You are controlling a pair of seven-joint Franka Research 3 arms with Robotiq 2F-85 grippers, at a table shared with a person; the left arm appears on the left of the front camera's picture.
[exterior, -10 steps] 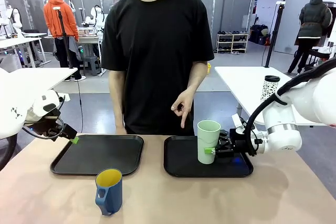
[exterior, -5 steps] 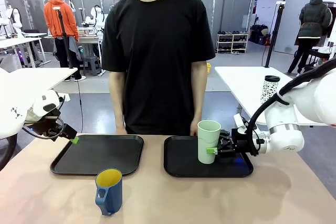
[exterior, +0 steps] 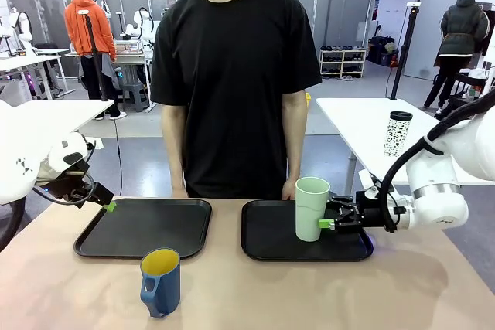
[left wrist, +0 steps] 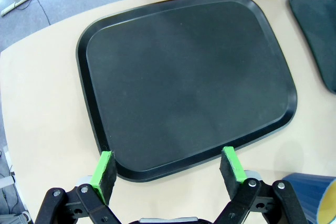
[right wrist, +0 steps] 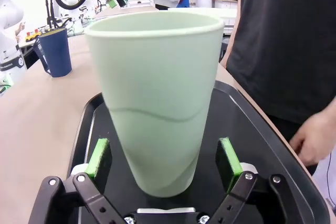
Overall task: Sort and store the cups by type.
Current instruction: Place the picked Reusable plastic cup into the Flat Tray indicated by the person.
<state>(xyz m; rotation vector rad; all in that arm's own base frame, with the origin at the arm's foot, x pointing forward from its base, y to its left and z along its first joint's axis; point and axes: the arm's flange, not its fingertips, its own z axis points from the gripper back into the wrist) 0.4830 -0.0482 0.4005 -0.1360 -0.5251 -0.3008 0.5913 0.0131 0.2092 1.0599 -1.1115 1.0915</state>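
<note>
Since the tumbler (exterior: 312, 208) stands upright on the R tray (exterior: 267, 239), w/ the right gripper (exterior: 327, 223) wide open, pads flanking it but not touching, that cup looks stored. Mug (exterior: 161, 282) sits on the table (exterior: 325, 295) just in front of the L tray (exterior: 147, 226); left gripper (left wrist: 168, 167), open & empty, prob. needs to reach down and grasp it.

Both arms low, jaws wide.
The left gripper (exterior: 107, 205) hangs at the left, tilted down, pads (left wrist: 105, 169) spread wide; the right arm (exterior: 441, 191) reaches in level from the right, the right gripper (exterior: 328, 224) pointing sideways, likewise spread.
</note>
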